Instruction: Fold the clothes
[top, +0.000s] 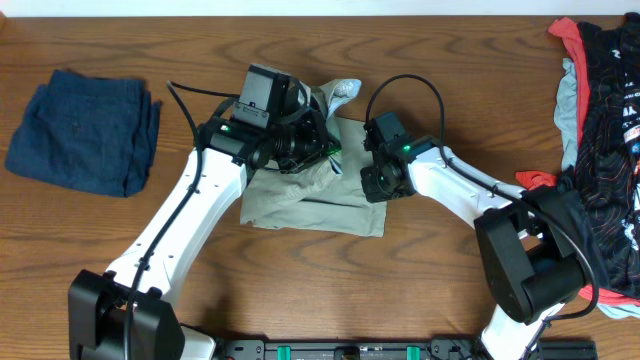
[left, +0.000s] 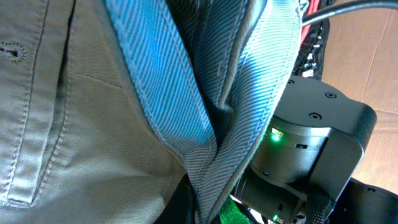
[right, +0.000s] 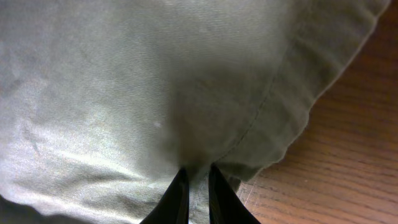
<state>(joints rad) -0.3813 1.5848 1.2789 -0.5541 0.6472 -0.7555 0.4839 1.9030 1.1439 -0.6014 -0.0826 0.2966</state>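
**Item under work:** the khaki shorts (top: 318, 200) lie part-folded at the middle of the table (top: 450, 60), with both arms bent over them.

**Left gripper** (top: 318, 150): clamped on the shorts at the waistband end. The wrist view shows the pale blue lining (left: 161, 81) bunched and drawn down toward the jaws (the fingers themselves are hidden by cloth).

**Right gripper** (right: 198, 194): fingertips nearly together, opening to let go of the khaki cloth, close to the seamed edge beside bare wood.

**Step in hand, as judged:** carrying or flattening a fold across the shorts.
- The left grip travels well above the table, while the right stays still and low.
- The edge should be laid square on the layer below.
- The left jaw should not let go until the cloth rests flat.
- The bunched waistband wants smoothing.

**Surroundings:** 1 folded denim garment (top: 85, 130) lies well apart at the left. A pile of red, black and pale-blue garments (top: 600, 120) sits at the right edge of the table. Neither obstructs the work. The chief hazard is the 2 wrists working very near each other, with the cables (top: 410, 85) looping above the cloth.
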